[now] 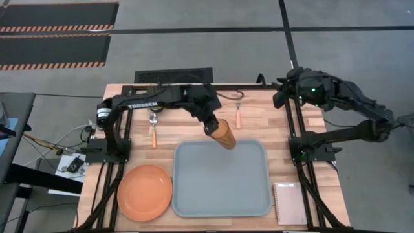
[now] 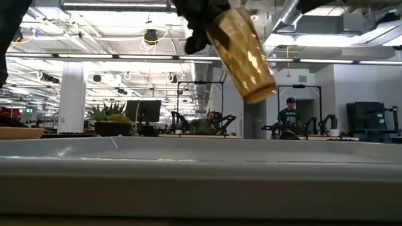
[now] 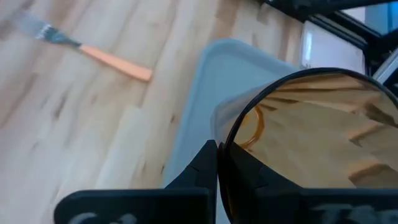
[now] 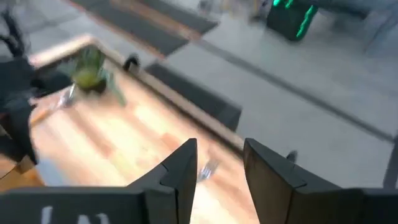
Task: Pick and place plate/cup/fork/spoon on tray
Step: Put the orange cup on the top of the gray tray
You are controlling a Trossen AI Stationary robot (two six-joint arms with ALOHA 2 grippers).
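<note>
My left gripper (image 1: 212,127) is shut on the amber ribbed cup (image 1: 225,135), which hangs tilted above the far edge of the blue-grey tray (image 1: 194,194); the cup also shows in the low view (image 2: 244,53) and the left wrist view (image 3: 317,143). The orange plate (image 1: 145,192) lies on the table left of the tray. The spoon (image 1: 153,127) and the fork (image 1: 237,114) lie beyond the tray; the fork shows in the left wrist view (image 3: 87,51). My right gripper (image 4: 217,171) is open and empty, high at the table's far right. My left gripper holds the cup at its rim (image 3: 227,140), one finger (image 3: 202,168) outside the wall and the other inside. The cup is lifted clear, tilted, its closed bottom (image 2: 259,94) slanting down toward the tray.
A small potted green plant (image 4: 92,68) stands at the table's far left. A white spiral notepad (image 1: 290,203) lies right of the tray near the front edge. The arms' black frames stand at both table sides.
</note>
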